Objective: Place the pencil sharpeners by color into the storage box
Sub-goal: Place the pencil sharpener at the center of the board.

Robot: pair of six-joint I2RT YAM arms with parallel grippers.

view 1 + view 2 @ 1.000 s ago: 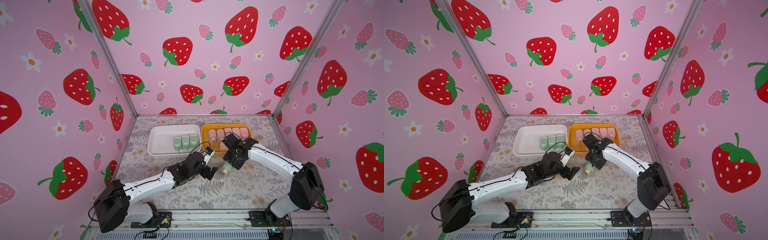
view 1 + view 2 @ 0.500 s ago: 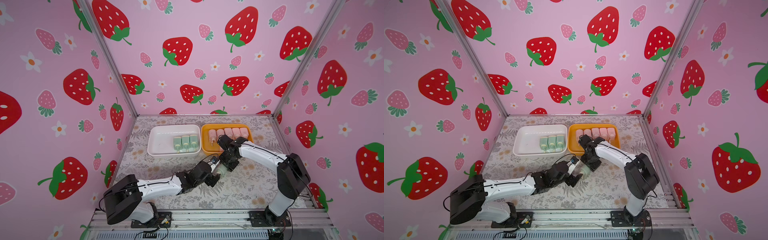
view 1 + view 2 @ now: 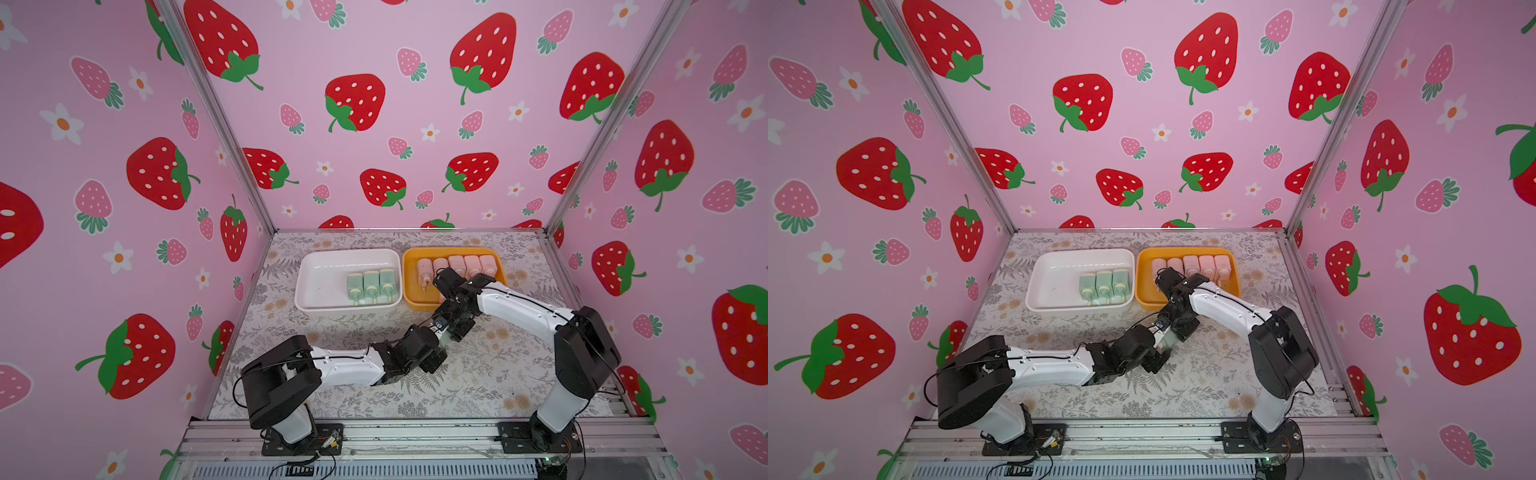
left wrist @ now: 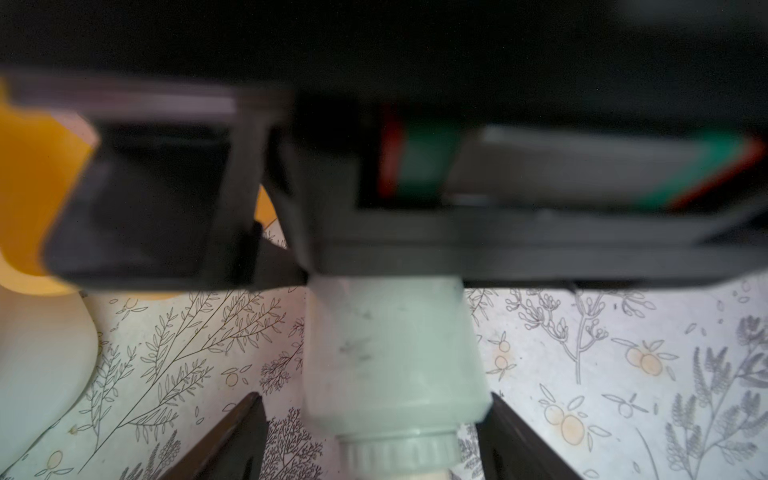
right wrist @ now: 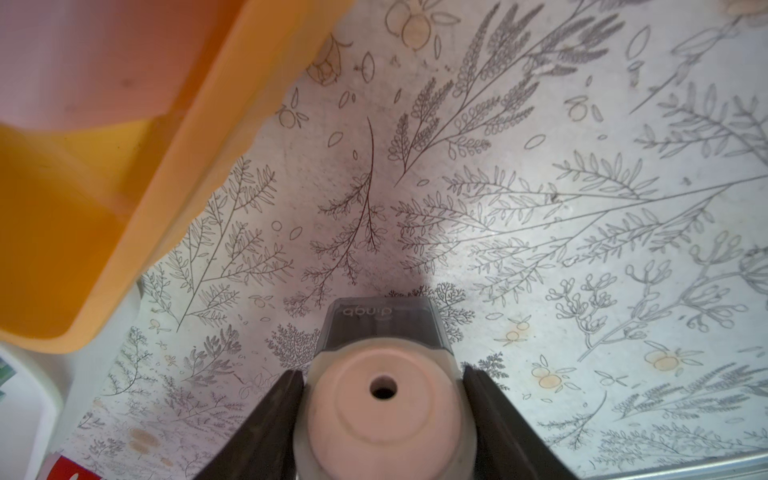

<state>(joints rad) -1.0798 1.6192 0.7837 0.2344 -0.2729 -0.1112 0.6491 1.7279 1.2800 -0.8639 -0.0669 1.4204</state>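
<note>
Floral surface [image 3: 478, 386] | mint green sharpener [image 3: 1168, 341] held above it before orange tray [image 3: 415, 306], clamped in right fingers [image 5: 498, 415] | left fingers [image 4: 511, 436] apart, straddling it | we should centre, then close squarely before the right lets go.

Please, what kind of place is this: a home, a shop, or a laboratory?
Probably a small robot test booth, not a home: the left arm and right arm are bolted to a metal rail, and strawberry-print panels in an aluminium frame enclose the leaf-patterned table on three sides.
</note>
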